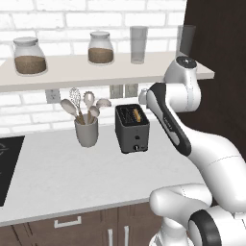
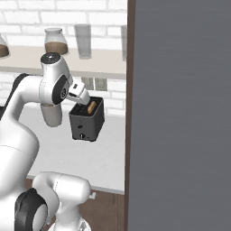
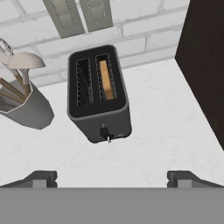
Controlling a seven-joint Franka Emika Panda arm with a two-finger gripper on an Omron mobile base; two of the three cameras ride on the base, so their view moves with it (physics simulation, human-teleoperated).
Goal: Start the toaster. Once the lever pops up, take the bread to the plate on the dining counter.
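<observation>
In the left base view you see the toaster [image 1: 131,128], a small boxy dark grey unit with two slots, standing on the smooth light grey worktop [image 1: 72,168] against the white brick wall [image 1: 29,117]. The bread [image 1: 138,115] sits in the slot nearer the arm, only its golden-brown top edge showing. Just beside the toaster, to the left, a plain grey utensil holder [image 1: 87,130] carries wooden spoons and a wire whisk. Above runs a pale shelf [image 1: 96,72] with two round glass jars [image 1: 30,56] of brown grains and a clear tumbler [image 1: 138,44]. A flat black cooktop [image 1: 7,163] lies at the left edge. The glossy white arm [image 1: 173,120] bends over the toaster from the right.

In the right base view the toaster [image 2: 87,120] shows its narrow front face with the tiny knob low down, and the bread [image 2: 92,107] pokes up orange-tan from one slot. The white hand hangs just above it; you cannot judge the jaws from here. A tall matte grey panel [image 2: 180,113] with a dark wood edge covers the right half.

In the hand view you look down on the toaster [image 3: 99,92]: rounded corners, ribbed wire guides inside both slots, the bread [image 3: 106,79] in the right-hand one. The gripper [image 3: 112,179] has its two dark fingertips [image 3: 41,178] spread wide apart, holding nothing, above the bare counter short of the toaster.
</observation>
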